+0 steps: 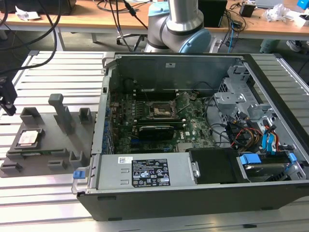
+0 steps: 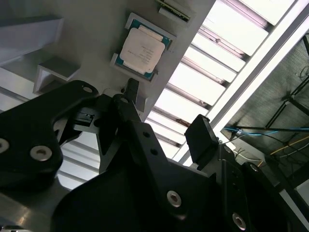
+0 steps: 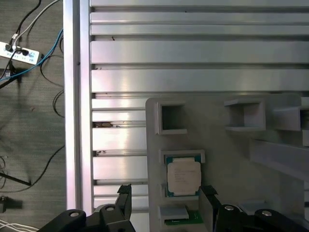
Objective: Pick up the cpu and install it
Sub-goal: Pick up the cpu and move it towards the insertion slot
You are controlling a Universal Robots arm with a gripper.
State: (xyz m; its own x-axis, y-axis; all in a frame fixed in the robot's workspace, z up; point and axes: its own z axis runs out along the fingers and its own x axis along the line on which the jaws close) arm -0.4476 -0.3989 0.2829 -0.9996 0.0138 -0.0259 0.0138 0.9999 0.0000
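The cpu (image 1: pixel 29 138) is a small square chip with a silver-grey top. It lies flat in a recess of the grey plastic tray (image 1: pixel 53 145) at the exterior view's left. Both wrist views look down on the cpu (image 2: pixel 143 50) (image 3: pixel 183 176). My gripper (image 1: pixel 8 108) hangs above the tray's outer edge, a little off the cpu and not touching it. Its two black fingers (image 3: pixel 124 193) stand apart in the first wrist view, and the gripper (image 2: pixel 166 113) is open and holds nothing. The black socket frame (image 1: pixel 159 110) sits on the green motherboard inside the open computer case.
The open computer case (image 1: pixel 193 193) lies on its side on the slatted aluminium table (image 3: pixel 193 48), right of the tray. Upright grey blocks (image 1: pixel 60 111) rise from the tray near the cpu. Cables and drive bays (image 1: pixel 251 125) crowd the case's right side. The arm's base (image 1: pixel 181 24) stands behind the case.
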